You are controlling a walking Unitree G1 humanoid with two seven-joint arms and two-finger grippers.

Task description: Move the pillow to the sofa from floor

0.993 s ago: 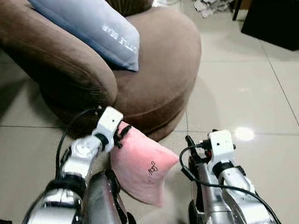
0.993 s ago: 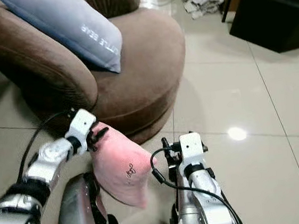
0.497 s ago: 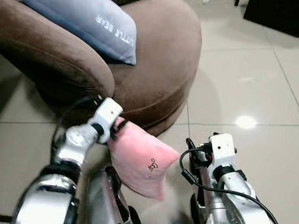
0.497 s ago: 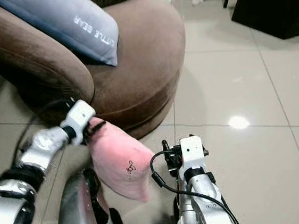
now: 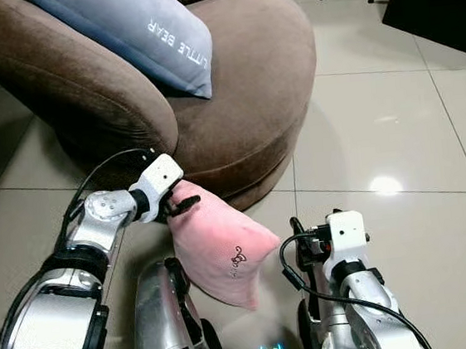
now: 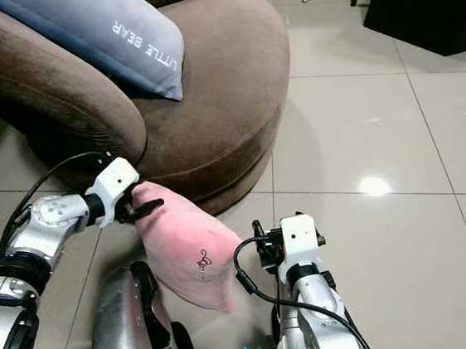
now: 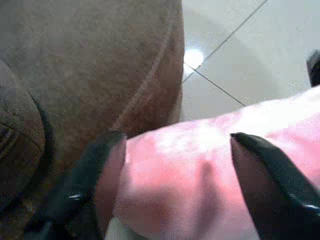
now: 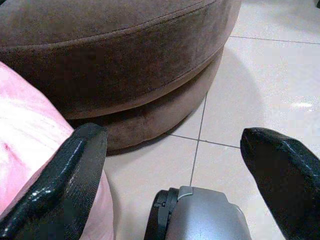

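The left gripper (image 7: pixel 175 150) has its jaws open around a top corner of the pink pillow (image 5: pixel 221 255), the fabric not yet gripped between the two black fingers (image 7: pixel 265 185). The pillow rests on the tiled floor between the robot's legs. The gripper sits just in front of the base of the brown sofa (image 5: pixel 242 98), below the level of the seat.

The right gripper (image 8: pixel 170 165) has its jaws spread wide and holds nothing; it is low beside the pillow, pointing at the sofa's base.

The step in hand looks like getting a grip on the pillow. Once it is held, the left arm should rise until the hanging corner clears the rounded cushion edge, then reach forward over the open brown seat, to the right of the blue-grey pillow (image 5: pixel 139 30) already leaning there. A corner pinch is slight, so a slow carry is safer; release should wait until the pillow's weight rests on the cushion.
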